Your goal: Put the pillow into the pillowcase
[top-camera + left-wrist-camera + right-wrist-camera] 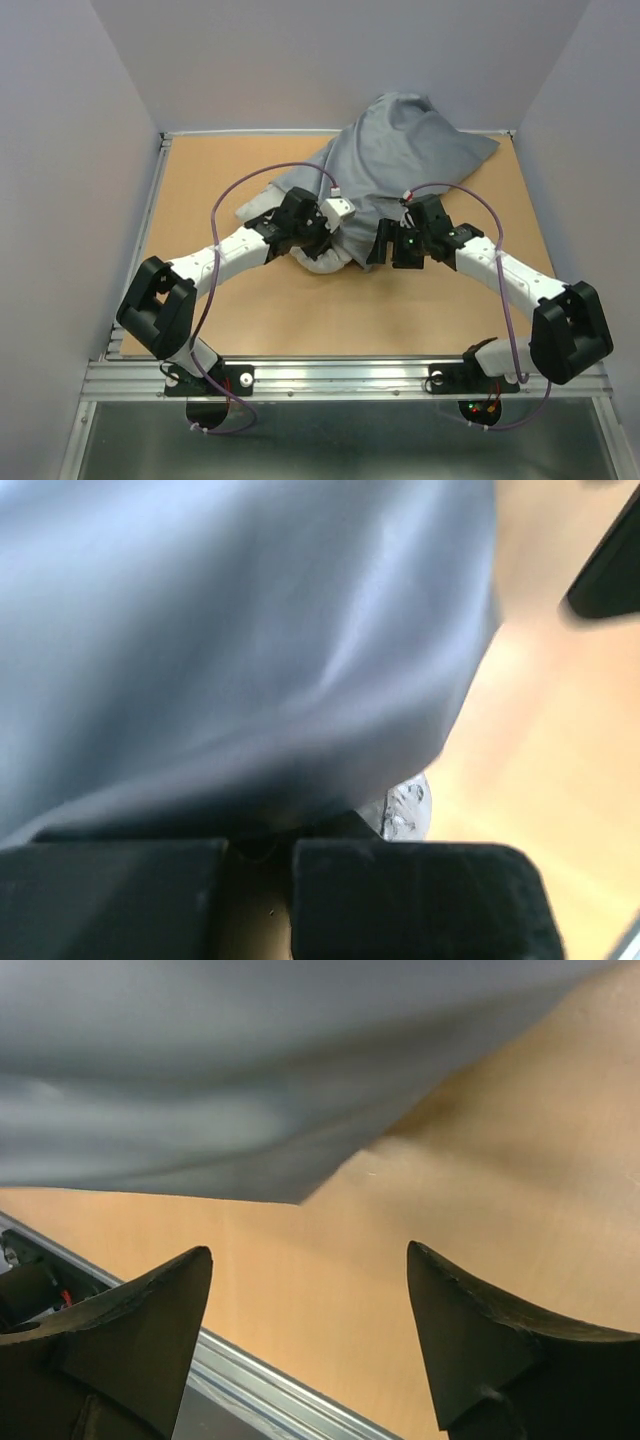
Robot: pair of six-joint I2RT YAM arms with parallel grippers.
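Gripping left gripper: clenched on your smooth blue-grey pillowcase
Right gripper: released, pointed fingers apart
Pillow: plump, off-white, near end exposed

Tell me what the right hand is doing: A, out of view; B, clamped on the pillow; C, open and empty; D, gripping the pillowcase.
C: in the right wrist view the right hand stands open over the table, with the pillowcase lying beyond it.
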